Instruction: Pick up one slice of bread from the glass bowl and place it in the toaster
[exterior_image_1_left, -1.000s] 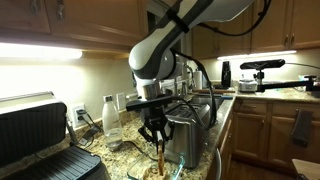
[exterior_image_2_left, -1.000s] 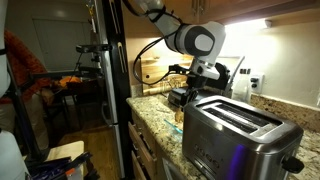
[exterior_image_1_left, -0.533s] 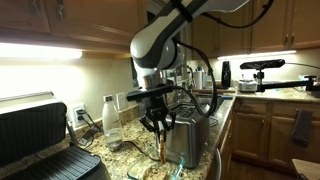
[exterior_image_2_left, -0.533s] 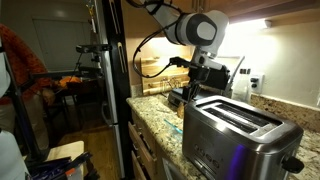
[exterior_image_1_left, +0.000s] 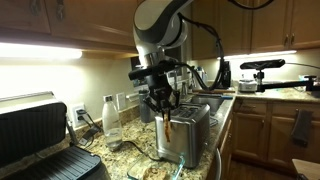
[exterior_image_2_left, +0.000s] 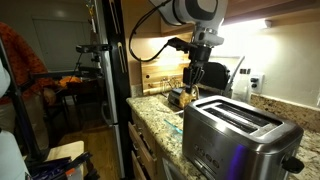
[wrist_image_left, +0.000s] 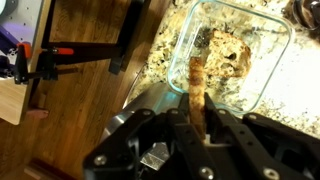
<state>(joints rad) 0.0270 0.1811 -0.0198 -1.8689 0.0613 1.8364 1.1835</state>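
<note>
Bread slice (wrist_image_left: 196, 78), golden-brown, hangs edge-down, pinched in the jaws above the clear shallow glass bowl (wrist_image_left: 278, 68), just left of the shiny steel toaster (exterior_image_1_left: 192, 135). Seemingly mid-transfer; next it needs aligning over a slot.

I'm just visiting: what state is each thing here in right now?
hand: shut on the slice of bread, above the counter.
slice of bread: held on edge, hanging, not in the toaster.
toaster: upright, slots look empty.
glass bowl: on the counter, another slice inside.
contact grill: lid open.
bottle: upright, cap on.
</note>
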